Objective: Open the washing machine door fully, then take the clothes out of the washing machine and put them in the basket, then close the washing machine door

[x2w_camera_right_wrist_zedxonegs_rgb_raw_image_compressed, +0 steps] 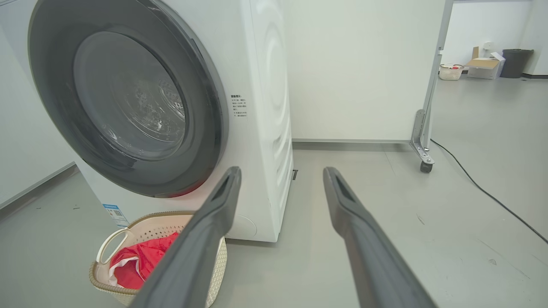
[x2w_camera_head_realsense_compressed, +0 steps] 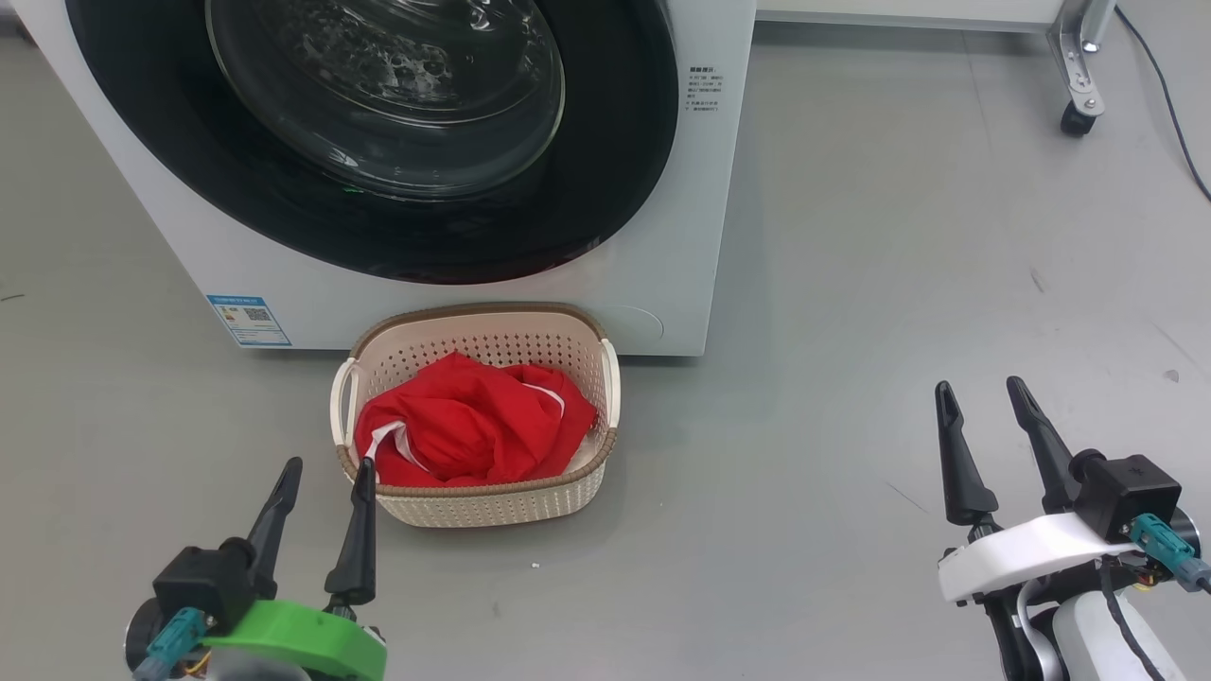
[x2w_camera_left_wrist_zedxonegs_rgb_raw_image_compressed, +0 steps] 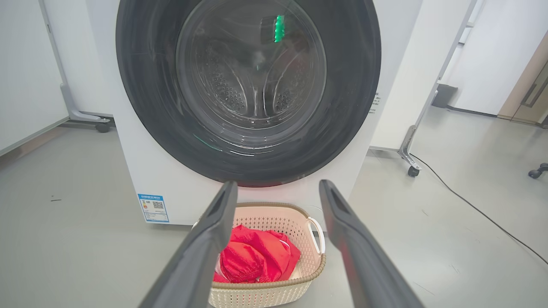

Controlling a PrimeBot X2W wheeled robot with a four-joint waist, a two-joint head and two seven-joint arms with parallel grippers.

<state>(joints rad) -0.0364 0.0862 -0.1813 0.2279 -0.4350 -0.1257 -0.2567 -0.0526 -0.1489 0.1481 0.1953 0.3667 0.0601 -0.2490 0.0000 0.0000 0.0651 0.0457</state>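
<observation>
My left claw (x2w_camera_head_realsense_compressed: 330, 463) hangs spread, empty, just beside the basket (x2w_camera_head_realsense_compressed: 492, 506); right claw (x2w_camera_head_realsense_compressed: 979, 383) spread too, well apart. Clothes (x2w_camera_head_realsense_compressed: 473, 426) lie in the basket before the washer (x2w_camera_head_realsense_compressed: 719, 189); its door (x2w_camera_head_realsense_compressed: 615, 142) looks shut, I think.

A: What's on the floor (x2w_camera_head_realsense_compressed: 851, 284)?
B: It's smooth and grey. The white washing machine (x2w_camera_head_realsense_compressed: 676, 218) stands on it, and the cream basket (x2w_camera_head_realsense_compressed: 492, 506) sits just in front, near the machine's base.
A: Anything else?
B: To the right, well apart, a metal leg on a small black wheel (x2w_camera_head_realsense_compressed: 1074, 118), with a black cable (x2w_camera_head_realsense_compressed: 1171, 106) running past it. A tiny white speck (x2w_camera_head_realsense_compressed: 535, 566) lies near the basket.
</observation>
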